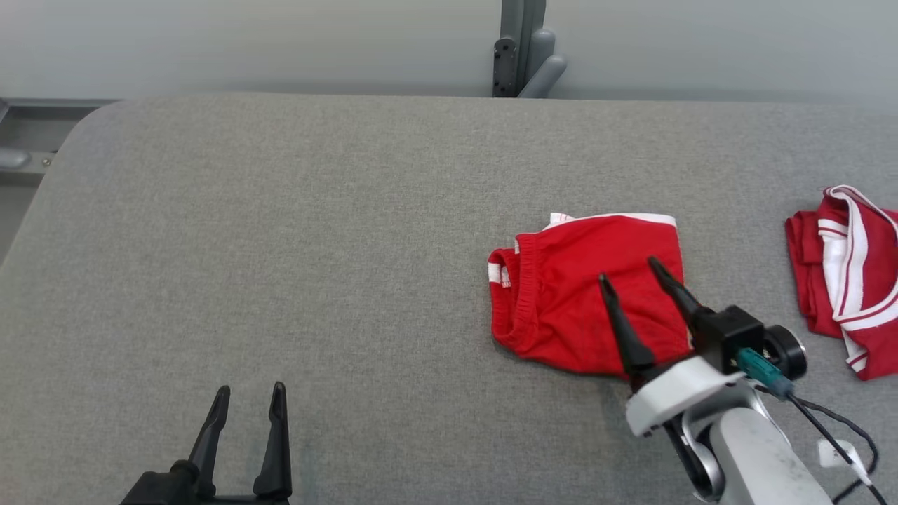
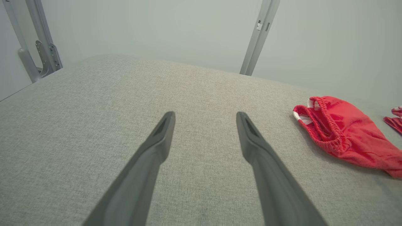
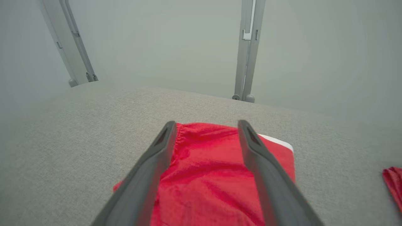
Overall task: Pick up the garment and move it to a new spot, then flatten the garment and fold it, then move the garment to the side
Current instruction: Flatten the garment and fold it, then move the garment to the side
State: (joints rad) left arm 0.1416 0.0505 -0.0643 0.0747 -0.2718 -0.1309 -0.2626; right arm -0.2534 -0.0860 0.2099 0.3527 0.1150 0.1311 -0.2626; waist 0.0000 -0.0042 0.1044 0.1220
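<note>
**Both grippers spread wide, red garment lying free under the right one**

We see the right gripper (image 1: pixel 627 268) with its two dark fingers parted wide and nothing pinched between them. In the right wrist view red cloth shows through the gap between them. They slant over the near right part of the garment (image 1: pixel 561 294), and we cannot tell whether the tips touch the cloth.

The garment is a red piece with white trim and a gathered elastic band. It lies folded into a compact, slightly rumpled block on the grey fabric table (image 1: pixel 280 245), right of centre, with the band turned towards the left.

The left gripper (image 1: pixel 251 386) sits at the near left edge, well apart from the garment. Its fingers are just as wide apart and hold nothing, with bare table beneath them.

A second red-and-white garment (image 1: pixel 842 280) lies bunched at the far right of the table, apart from the first. Behind the table stands a pale wall with a grey post (image 1: pixel 523 49).
</note>
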